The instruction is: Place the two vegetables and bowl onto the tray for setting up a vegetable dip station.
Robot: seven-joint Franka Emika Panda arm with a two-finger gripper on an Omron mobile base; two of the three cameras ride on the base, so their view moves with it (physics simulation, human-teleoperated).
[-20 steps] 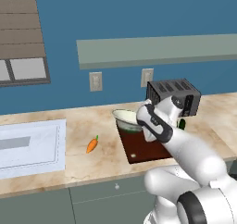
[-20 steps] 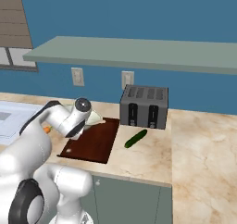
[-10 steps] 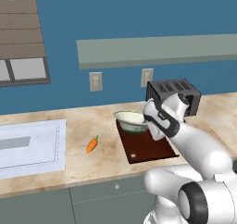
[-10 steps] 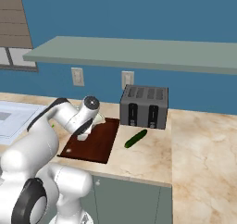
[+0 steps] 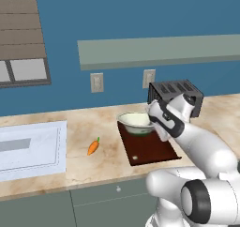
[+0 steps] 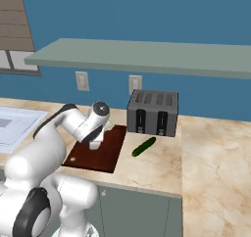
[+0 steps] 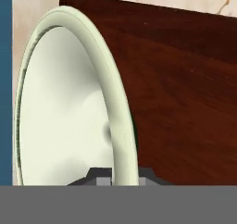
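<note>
The pale green-white bowl (image 5: 135, 122) sits upright at the far end of the dark reddish-brown tray (image 5: 152, 150), over its back edge. My gripper (image 5: 157, 127) is at the bowl's right rim and shut on it. In the hand view the bowl (image 7: 65, 112) has its rim running between my fingertips (image 7: 147, 174), with the tray (image 7: 185, 93) behind it. The orange carrot (image 5: 93, 147) lies on the counter left of the tray. The dark green cucumber (image 6: 144, 146) lies on the counter right of the tray (image 6: 100, 154), in front of the toaster. In the right base view my arm hides the bowl.
A dark grey toaster (image 5: 176, 95) stands near the wall to the right of the tray's far end. The white sink area (image 5: 29, 147) is set in the counter at the far left. A shelf (image 5: 159, 50) runs along the wall above.
My arm has reached further forward and to the right, carrying the bowl a little to the right, toward the tray's far end. Carrot and cucumber have not moved.
</note>
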